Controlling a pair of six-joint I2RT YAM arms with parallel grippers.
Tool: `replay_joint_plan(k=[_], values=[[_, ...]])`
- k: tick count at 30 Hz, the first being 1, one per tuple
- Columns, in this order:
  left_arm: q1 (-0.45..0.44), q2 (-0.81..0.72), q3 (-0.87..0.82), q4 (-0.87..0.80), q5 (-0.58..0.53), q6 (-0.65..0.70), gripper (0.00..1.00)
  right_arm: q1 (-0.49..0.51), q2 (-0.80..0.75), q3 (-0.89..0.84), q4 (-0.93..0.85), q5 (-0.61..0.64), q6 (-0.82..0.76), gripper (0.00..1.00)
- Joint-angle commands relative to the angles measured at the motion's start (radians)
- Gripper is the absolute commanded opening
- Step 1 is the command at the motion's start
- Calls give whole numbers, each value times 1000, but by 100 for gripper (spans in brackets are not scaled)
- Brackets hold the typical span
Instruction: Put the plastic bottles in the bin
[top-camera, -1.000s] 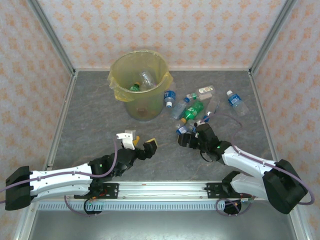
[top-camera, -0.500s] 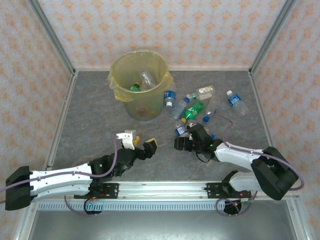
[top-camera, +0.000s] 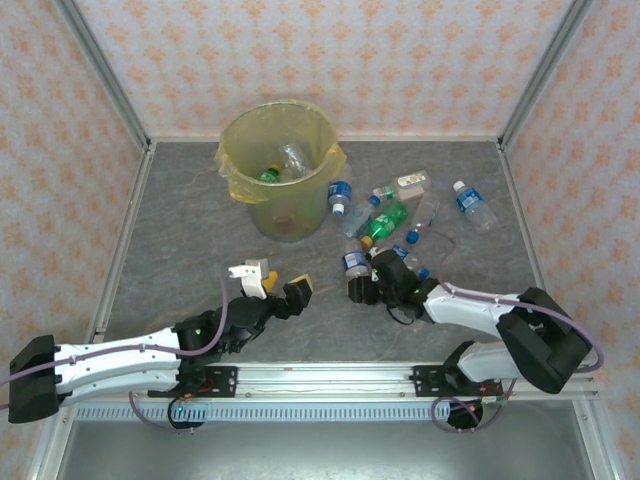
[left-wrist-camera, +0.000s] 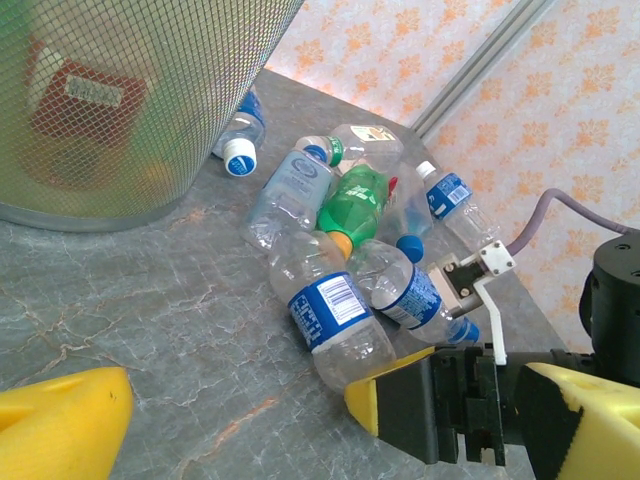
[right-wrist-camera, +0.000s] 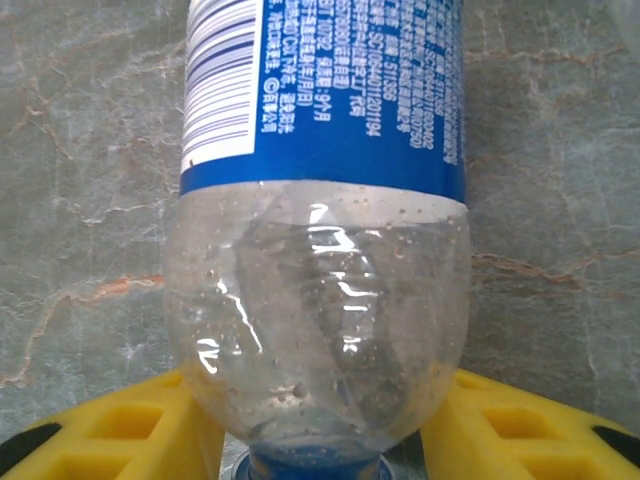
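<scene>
Right tool (right-wrist-camera: 320, 440) seems clamped on the neck end of 1 blue-label bottle (right-wrist-camera: 318, 250) lying on the tabletop (top-camera: 190, 230) near the bin (top-camera: 290, 215), likely for a lift into it; left tool (top-camera: 275, 283) open, empty, held clear of the pile (top-camera: 390, 215).

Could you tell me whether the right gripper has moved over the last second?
Yes. The right gripper has slid left, ending nearer the bin, with a blue-labelled bottle between its fingers.
</scene>
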Motion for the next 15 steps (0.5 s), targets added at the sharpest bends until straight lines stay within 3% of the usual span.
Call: replay_joint_plan(k=[1,3,15], values=[[-4,-11,5,-5,-16,-12,99,9,-58,10,15,29,-13,44],[-4,-13,6,2,-14,-16,99,9,-86,4,13,31,-14,40],[10,-36,19,156,61,-69,98,18,-314,-24,-20,55,-21,38]])
